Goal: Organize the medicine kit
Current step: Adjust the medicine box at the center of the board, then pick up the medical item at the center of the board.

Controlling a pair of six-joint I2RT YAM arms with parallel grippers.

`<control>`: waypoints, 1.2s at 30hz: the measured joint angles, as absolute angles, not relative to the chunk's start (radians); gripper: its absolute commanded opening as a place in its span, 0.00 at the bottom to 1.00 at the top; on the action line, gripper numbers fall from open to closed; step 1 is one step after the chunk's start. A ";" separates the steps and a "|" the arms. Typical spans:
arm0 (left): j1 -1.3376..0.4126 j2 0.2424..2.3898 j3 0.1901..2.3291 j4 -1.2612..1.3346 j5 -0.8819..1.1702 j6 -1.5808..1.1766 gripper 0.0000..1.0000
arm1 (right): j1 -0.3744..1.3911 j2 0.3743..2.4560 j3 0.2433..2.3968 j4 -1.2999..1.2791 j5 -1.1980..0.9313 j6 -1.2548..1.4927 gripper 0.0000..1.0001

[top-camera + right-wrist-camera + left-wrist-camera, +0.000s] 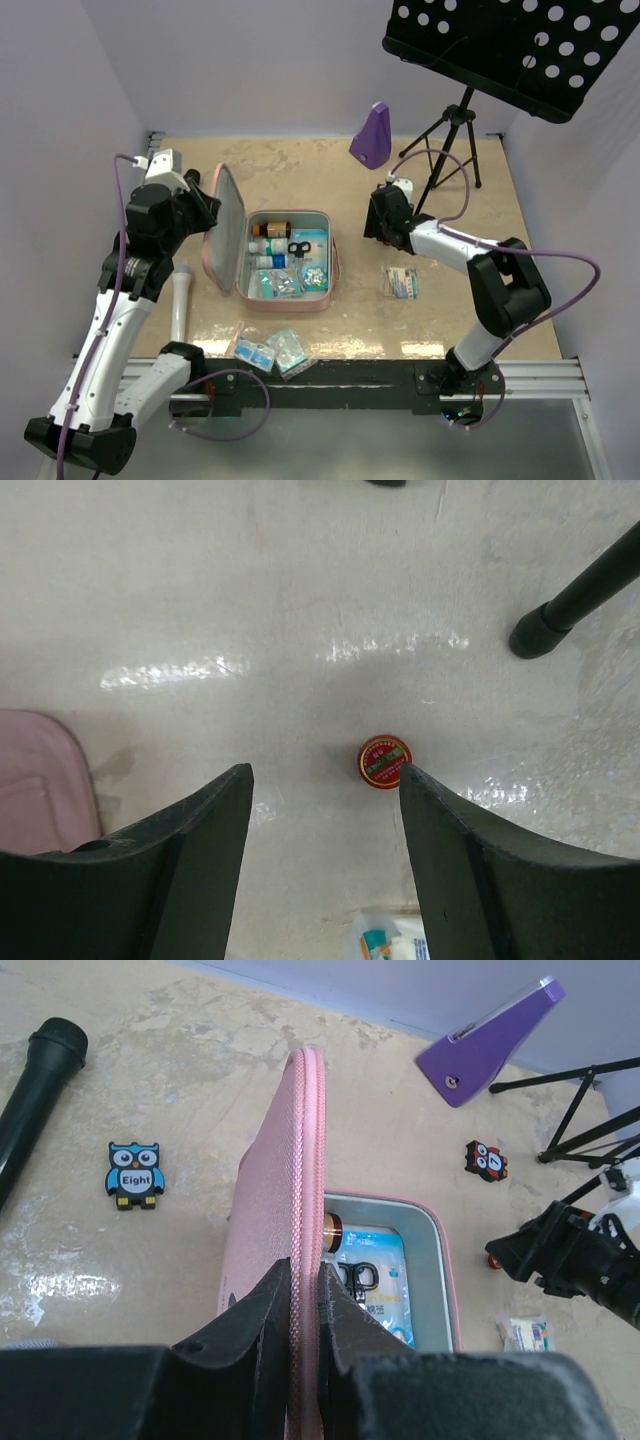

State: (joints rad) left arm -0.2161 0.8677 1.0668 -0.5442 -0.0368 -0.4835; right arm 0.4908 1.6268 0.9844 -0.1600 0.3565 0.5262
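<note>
The pink medicine kit [322, 300] lies open mid-table, and its grey-lined tray holds bottles, scissors and blue packets. Its lid [224, 232] stands upright on the left. My left gripper [207, 214] is shut on the lid's zip edge, which shows between the fingers in the left wrist view [305, 1282]. My right gripper [378, 222] hangs open and empty just right of the kit. In the right wrist view [325, 775] a small round red tin [385, 762] lies on the table by the right fingertip [412, 780]. The kit's corner [40, 780] is at the left.
Loose packets lie near the front edge [270, 350] and right of the kit [402, 283]. A grey microphone [180, 300] lies at the left. A purple metronome [370, 135] and a music stand's tripod [450, 140] stand at the back. Owl stickers [133, 1173] [487, 1160] lie flat.
</note>
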 measured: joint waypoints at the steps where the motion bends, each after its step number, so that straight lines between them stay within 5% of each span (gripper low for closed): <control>1: -0.216 0.866 1.062 -0.538 -0.037 -0.486 0.00 | 0.491 1.648 0.984 -0.160 0.356 0.529 0.65; 18: -0.216 0.853 1.025 -0.484 -0.031 -0.486 0.00 | 0.477 1.736 0.983 -0.163 0.384 0.542 0.64; 36: -0.216 0.859 1.016 -0.464 -0.030 -0.486 0.00 | 0.442 1.772 0.983 -0.133 0.380 0.529 0.50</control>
